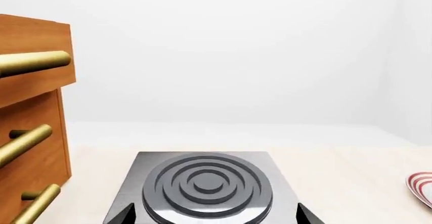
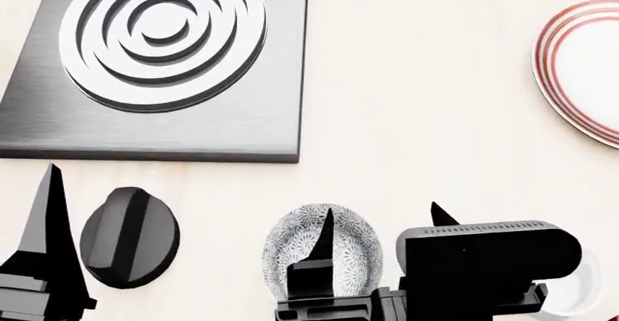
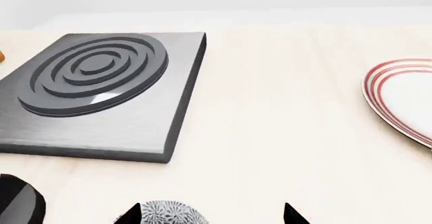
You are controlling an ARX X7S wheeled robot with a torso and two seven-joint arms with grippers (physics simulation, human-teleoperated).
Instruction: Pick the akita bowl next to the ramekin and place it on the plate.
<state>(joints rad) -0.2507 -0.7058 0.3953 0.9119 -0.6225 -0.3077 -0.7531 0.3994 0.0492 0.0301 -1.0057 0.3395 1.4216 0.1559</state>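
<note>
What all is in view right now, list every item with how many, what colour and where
akita bowl: one, grey-and-white speckled, near edge, centre, partly behind the right gripper
ramekin: one, white, just right of the bowl, mostly hidden
plate: one, white with red rings, far right
burner plate: one, grey metal, far left
knob: one, black, near left
cabinet: one, wood with brass handles, seen by left wrist view
countertop: one, pale wood
right gripper: black, jaws open above and to the right of the bowl
left gripper: black, jaws open at the near left, by the knob

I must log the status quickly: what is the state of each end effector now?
Left end effector: open, holding nothing.
Right end effector: open, both fingers above the akita bowl, not yet closed on it.
</note>
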